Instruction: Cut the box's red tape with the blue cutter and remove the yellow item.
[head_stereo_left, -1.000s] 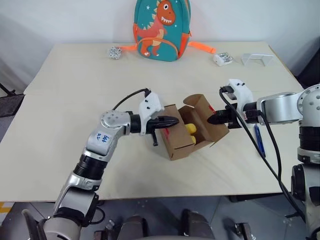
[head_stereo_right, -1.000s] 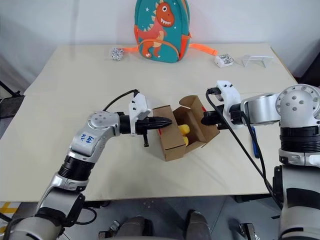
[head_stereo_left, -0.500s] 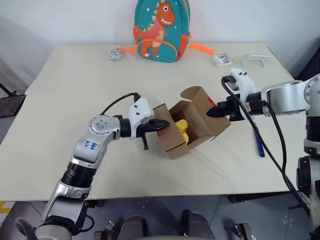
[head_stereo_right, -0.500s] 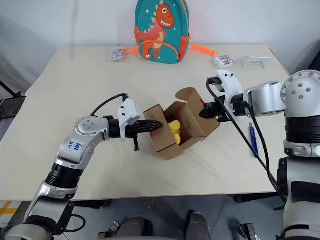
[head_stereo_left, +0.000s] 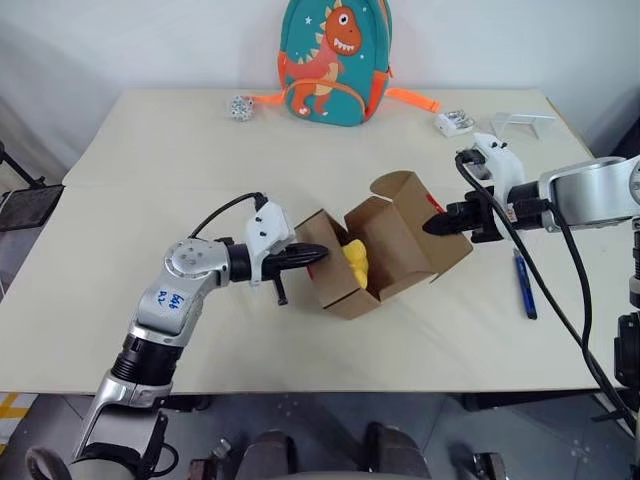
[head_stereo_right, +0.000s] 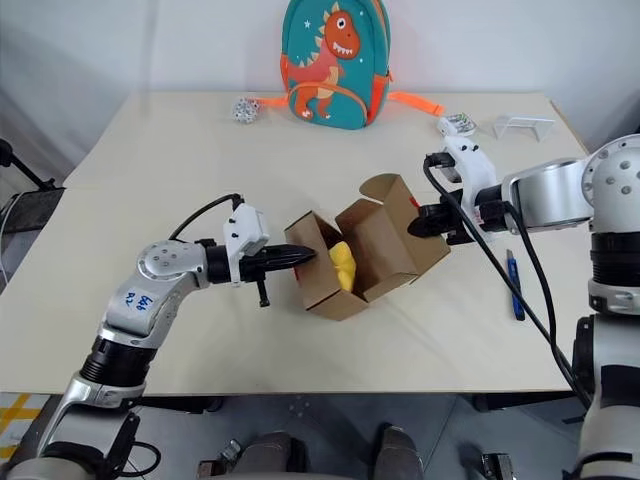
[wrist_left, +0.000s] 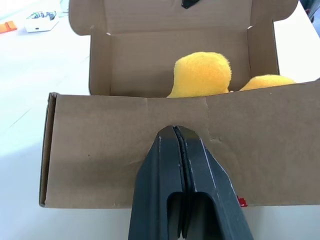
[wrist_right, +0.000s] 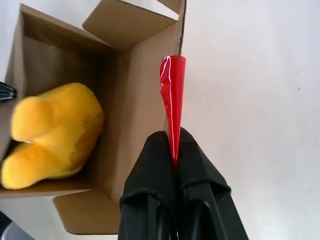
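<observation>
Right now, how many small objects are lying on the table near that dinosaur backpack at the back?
3: a small silvery crumpled ball left of the teal dinosaur backpack, a small white gadget to its right, and a clear folded plastic stand farther right. More could hide behind the backpack.

Blue handwritten marks sit on the grey left forearm casing (head_stereo_left: 176, 298), beside the brown cardboard box (head_stereo_left: 385, 250); they cannot be read reliably.
</observation>
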